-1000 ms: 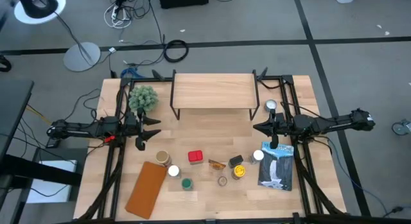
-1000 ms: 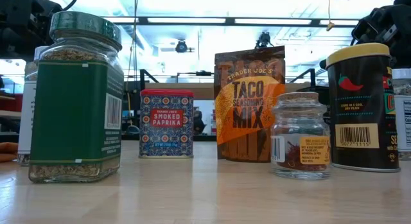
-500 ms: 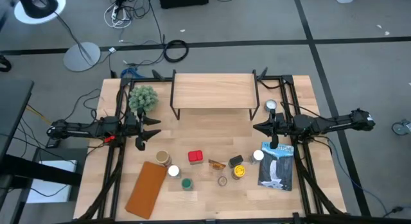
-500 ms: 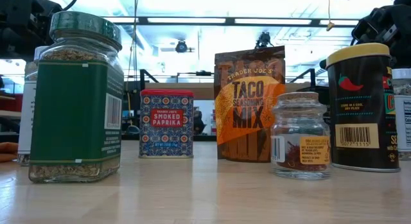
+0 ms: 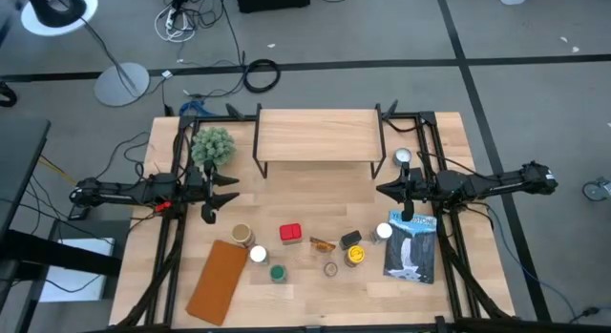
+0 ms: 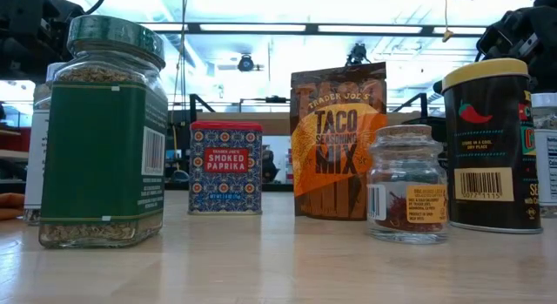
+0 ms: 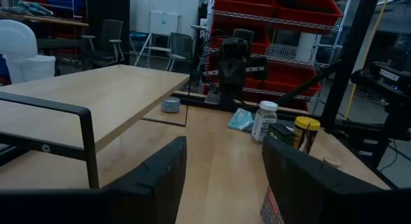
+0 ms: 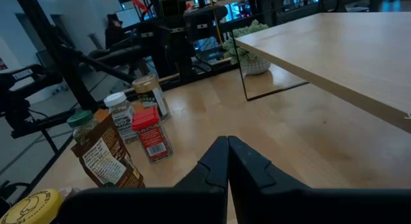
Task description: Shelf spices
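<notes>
Spices [image 5: 291, 233] cluster on near table, none shelved; shelf [image 5: 316, 135] bare, far. Left gripper [image 5: 212, 195] released, empty. Right gripper [image 5: 393, 192] clenched on nothing, waiting.

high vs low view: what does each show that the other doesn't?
High view only: both arms at rest, the left gripper open and the right gripper shut, each holding nothing; the bare shelf; a green plant; a blue-and-white packet; a brown flat piece.

Low view only: the labels, such as smoked paprika on the red tin and taco seasoning mix on the amber packet.

Both: the spices standing on the tabletop, none shelved, including the green-lidded jar.
</notes>
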